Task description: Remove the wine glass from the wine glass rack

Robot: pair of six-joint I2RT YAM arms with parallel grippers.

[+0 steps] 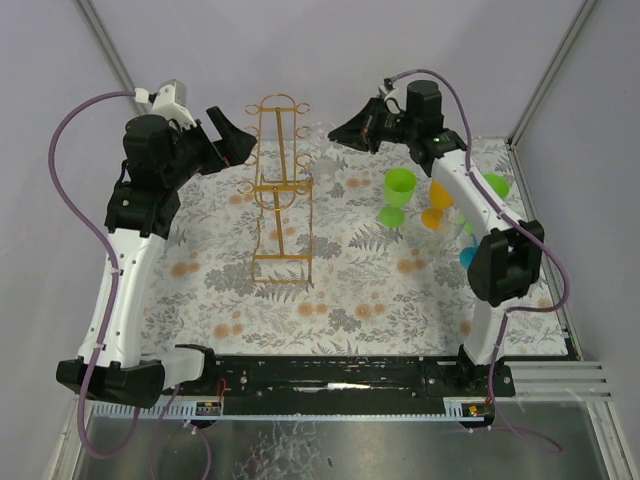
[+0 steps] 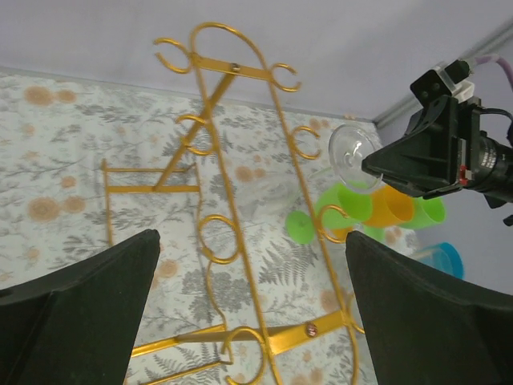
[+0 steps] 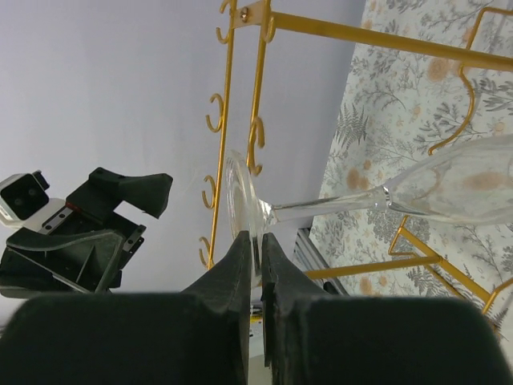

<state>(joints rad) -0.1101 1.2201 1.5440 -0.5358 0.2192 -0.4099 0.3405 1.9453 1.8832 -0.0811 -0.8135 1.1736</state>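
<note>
The gold wire wine glass rack stands upright on the floral cloth, left of centre; it also shows in the left wrist view and the right wrist view. My right gripper is shut on the rim of the foot of the clear wine glass. It holds the glass upside down, just right of the rack's hooks. In the left wrist view the foot sits apart from the nearest hook. My left gripper is open and empty, close to the rack's left side.
Green plastic goblets, an orange one and a blue one stand at the right of the cloth, under my right arm. White walls enclose the back and sides.
</note>
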